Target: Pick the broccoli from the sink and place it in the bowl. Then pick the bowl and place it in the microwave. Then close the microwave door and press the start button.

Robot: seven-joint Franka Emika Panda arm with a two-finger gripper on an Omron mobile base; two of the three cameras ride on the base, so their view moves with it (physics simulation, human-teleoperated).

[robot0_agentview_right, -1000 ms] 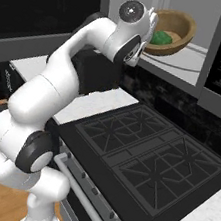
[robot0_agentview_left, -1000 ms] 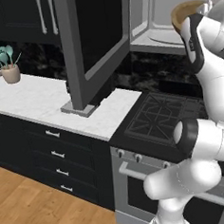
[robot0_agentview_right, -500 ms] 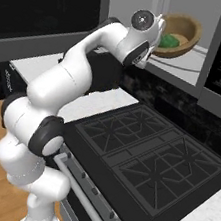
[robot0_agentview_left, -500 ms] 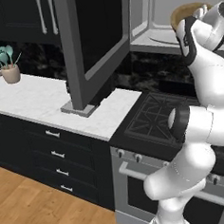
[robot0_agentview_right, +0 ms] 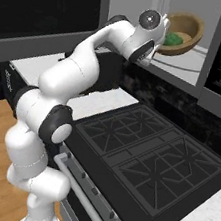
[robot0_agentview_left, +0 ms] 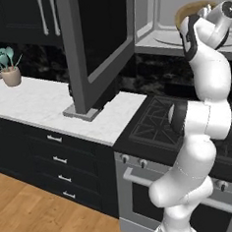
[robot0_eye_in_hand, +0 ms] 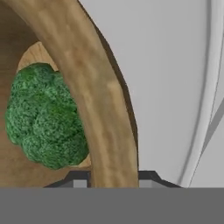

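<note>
Wooden bowl now carried deeper into microwave

In the left base view we see just a sliver of the bowl above the arm's wrist, the rest hidden behind it; the microwave door is cut off by the top edge; in the right base view the hand covers the bowl's near side, and part of the broccoli; the microwave runs out of frame above; in the hand view the gripper shows barely its tips, the rim between them.
</note>
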